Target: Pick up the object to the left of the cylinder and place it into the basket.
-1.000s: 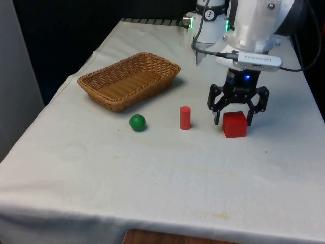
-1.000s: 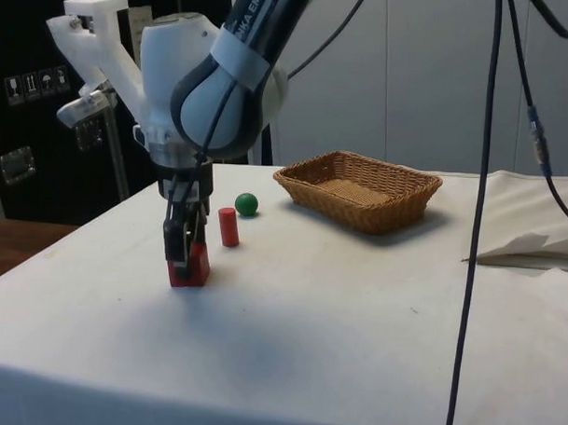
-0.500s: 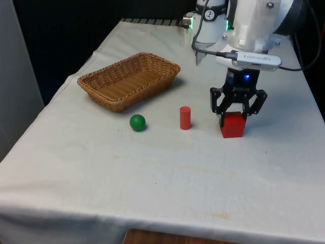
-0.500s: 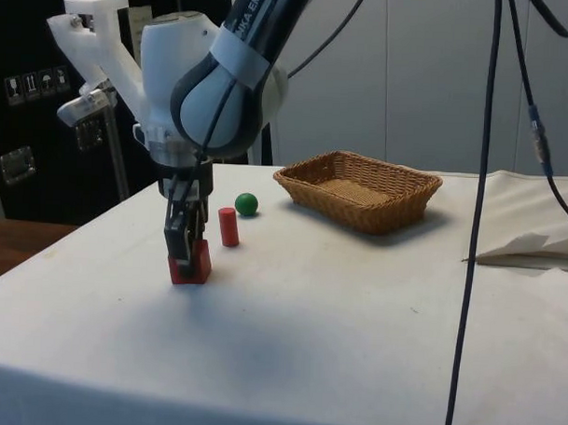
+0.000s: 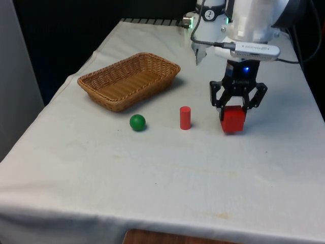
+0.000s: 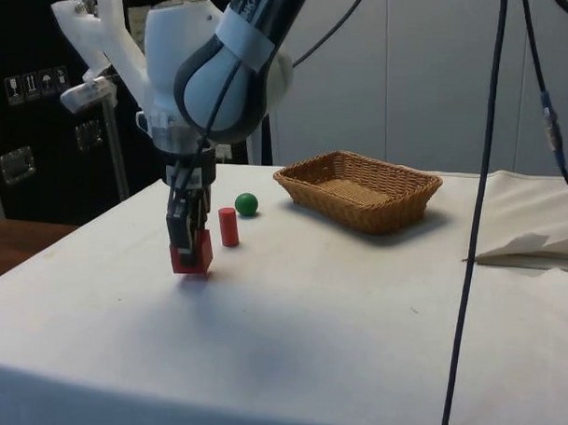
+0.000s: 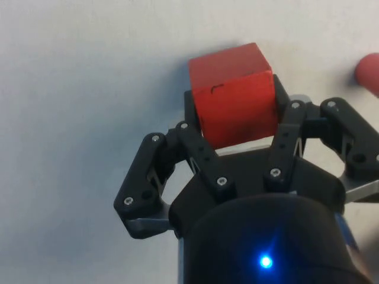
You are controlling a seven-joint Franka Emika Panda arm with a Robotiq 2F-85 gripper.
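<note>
Gripper [image 5: 234, 113] clamped on red cube [image 5: 233, 120], right-centre of front view — just beside red cylinder [image 5: 185, 118], off the cloth.

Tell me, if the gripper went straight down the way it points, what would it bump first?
The gripper points straight down, shut on the cube, which hangs just above the cloth. So the cube would likely touch the cloth first. Nothing else seems to lie under it; the cylinder stands off to the side.

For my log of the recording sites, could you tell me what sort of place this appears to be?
Probably a robotics lab or test room rather than a home: a table under a white cloth holds plain test props, a wicker basket, a green ball and a red cylinder, while the hand grips a red cube.
</note>
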